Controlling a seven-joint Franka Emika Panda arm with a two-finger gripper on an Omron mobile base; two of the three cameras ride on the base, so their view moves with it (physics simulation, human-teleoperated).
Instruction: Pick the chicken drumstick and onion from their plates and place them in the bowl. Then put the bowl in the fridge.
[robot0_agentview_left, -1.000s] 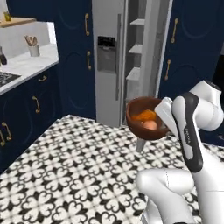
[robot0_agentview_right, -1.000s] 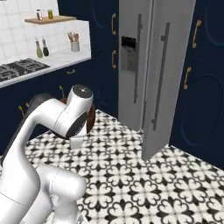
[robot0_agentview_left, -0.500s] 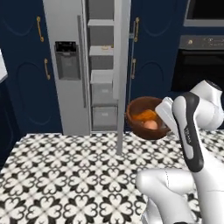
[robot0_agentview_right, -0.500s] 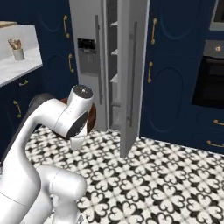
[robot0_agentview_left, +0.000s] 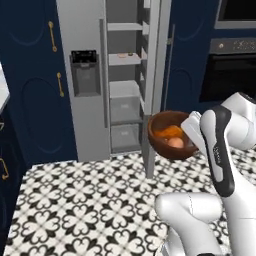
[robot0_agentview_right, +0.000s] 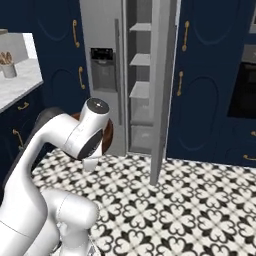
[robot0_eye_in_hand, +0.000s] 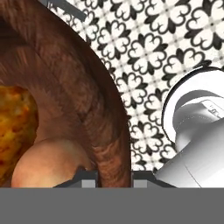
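**Bowl held up before the open fridge**

The claw (robot0_eye_in_hand: 113, 175) pinches the rim of the bowl (robot0_agentview_left: 167, 134), one fingertip inside, one outside. The drumstick (robot0_agentview_left: 169, 131) and onion (robot0_agentview_left: 175, 142) lie in it. The bowl hangs above the patterned floor (robot0_agentview_left: 90, 200), beside the fridge (robot0_agentview_left: 125, 75) door's edge.

left base view: from behind the arm on its left, facing forward and down at the open fridge (robot0_agentview_left: 125, 75), at middle distance
right base view: from behind on the right, same heading
shared: both take in the fridge (robot0_agentview_right: 142, 75), its shelves and the patterned floor (robot0_agentview_right: 200, 200)
hand view: very near, looking along the hand (robot0_eye_in_hand: 113, 177) at the bowl (robot0_eye_in_hand: 83, 87) wall, floor (robot0_eye_in_hand: 162, 39) beyond
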